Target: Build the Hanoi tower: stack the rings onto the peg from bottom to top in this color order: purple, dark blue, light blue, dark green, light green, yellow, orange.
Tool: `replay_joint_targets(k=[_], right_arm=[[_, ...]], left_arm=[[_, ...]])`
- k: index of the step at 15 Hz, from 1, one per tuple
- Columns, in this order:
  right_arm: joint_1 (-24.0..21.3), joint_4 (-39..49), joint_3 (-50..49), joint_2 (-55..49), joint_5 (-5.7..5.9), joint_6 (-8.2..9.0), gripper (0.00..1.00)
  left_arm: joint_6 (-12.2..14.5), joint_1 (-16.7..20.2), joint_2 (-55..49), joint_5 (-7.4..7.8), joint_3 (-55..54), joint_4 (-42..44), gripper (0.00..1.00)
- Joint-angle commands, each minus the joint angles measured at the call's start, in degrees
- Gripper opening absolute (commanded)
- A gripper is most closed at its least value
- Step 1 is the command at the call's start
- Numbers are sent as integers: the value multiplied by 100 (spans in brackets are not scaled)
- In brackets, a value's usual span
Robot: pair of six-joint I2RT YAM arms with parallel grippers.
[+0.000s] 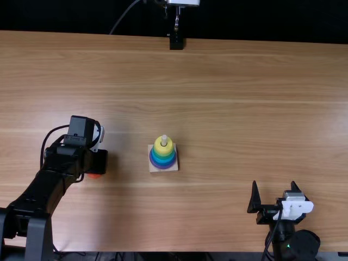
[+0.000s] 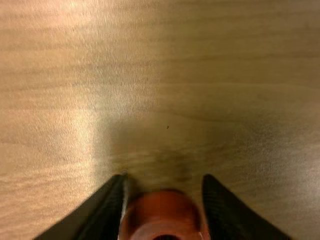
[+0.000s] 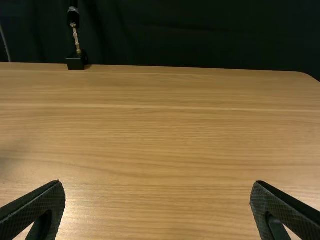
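Left tool (image 1: 98, 163) is over the orange ring (image 2: 145, 212), off left of the peg (image 1: 164, 138), where the yellow ring (image 1: 163, 149) tops the stack. Right tool (image 1: 274, 185) is by the desk's (image 1: 228, 109) near edge, fingers apart.

The left arm (image 1: 51, 187) ran up and inward from the bottom left corner of the top view, its wrist (image 1: 80, 131) tipped over so that the left gripper (image 1: 98, 161) pointed steeply down. In the left wrist view, that gripper's two black fingers (image 2: 107, 205) stood a modest gap apart, roughly level with each other. The right arm (image 1: 302, 244) was drawn back at the bottom edge, right of the middle, with the right gripper (image 1: 274, 184) aimed toward the far side. Its fingers (image 3: 45, 205) were spread widely, one facing the other.
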Motion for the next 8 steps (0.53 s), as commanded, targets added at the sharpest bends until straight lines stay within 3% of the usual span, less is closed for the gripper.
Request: replay_joint_targets(k=[1,7,8], right_arm=[[-41,-408,-355,-73,-50,-22,100],[-41,-408,-355,-73,-50,-22,100],[-41,-408,-355,-73,-50,-22,100]], left_arm=[[0,-44,91,56,199,-205,100],[21,-44,83,56,181,-384,100],[21,-44,83,67,181,-373,76]])
